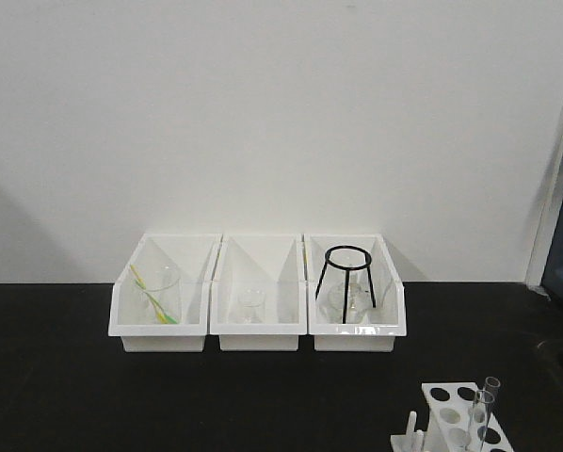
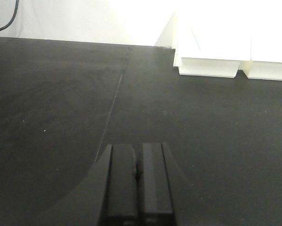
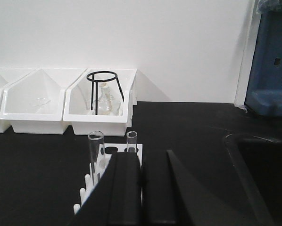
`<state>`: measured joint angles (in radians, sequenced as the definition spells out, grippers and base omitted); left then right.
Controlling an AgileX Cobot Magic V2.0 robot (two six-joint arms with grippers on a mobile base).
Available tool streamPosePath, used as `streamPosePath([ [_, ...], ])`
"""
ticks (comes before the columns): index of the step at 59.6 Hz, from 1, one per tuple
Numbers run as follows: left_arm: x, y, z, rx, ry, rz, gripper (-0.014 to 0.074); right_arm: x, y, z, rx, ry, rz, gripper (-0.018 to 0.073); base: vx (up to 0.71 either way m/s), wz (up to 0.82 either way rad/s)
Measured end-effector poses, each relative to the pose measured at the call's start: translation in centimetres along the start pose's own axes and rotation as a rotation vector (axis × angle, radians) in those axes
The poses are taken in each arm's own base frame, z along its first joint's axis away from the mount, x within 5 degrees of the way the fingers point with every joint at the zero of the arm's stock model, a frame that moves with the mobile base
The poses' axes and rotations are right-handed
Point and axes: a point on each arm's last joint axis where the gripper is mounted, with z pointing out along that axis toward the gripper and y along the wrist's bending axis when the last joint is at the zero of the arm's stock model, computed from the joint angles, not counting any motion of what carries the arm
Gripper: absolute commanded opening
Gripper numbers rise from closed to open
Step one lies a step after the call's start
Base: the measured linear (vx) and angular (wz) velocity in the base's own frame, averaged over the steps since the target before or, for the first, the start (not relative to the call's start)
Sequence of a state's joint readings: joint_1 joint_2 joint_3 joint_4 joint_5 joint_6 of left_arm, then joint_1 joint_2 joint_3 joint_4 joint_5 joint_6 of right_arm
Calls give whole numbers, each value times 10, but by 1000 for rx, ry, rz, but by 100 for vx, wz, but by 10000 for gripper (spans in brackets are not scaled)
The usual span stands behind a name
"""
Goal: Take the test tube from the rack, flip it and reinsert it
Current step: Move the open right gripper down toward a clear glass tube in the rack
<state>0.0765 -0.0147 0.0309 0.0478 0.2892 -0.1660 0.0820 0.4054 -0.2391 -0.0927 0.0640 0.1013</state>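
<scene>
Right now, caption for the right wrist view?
Shut right gripper faces the rack with two upright test tubes; white bins beyond.

Soft, even light fills the front view, though the wall [image 1: 263, 113] greys toward its left side. The left wrist view is overexposed: the bins [image 2: 211, 42] blow out to flat white above the dull black counter [image 2: 51, 94]. The right gripper [image 3: 141, 162] looms dark and soft-edged near the lens.

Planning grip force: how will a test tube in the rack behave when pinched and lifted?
The test tube looks like thin clear glass, so probably fragile and slippery. Slender and tall above the rack, it seems light but may tilt in its hole. Round, it would likely roll if laid down.
</scene>
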Motion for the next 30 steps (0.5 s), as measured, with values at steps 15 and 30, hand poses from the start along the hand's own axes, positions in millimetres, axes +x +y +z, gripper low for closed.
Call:
streamPosePath([
  [15,0,0,0,0,0,0,-6,0,0,0,0,0,0,340,0,0],
  [30,0,0,0,0,0,0,-6,0,0,0,0,0,0,445,0,0],
])
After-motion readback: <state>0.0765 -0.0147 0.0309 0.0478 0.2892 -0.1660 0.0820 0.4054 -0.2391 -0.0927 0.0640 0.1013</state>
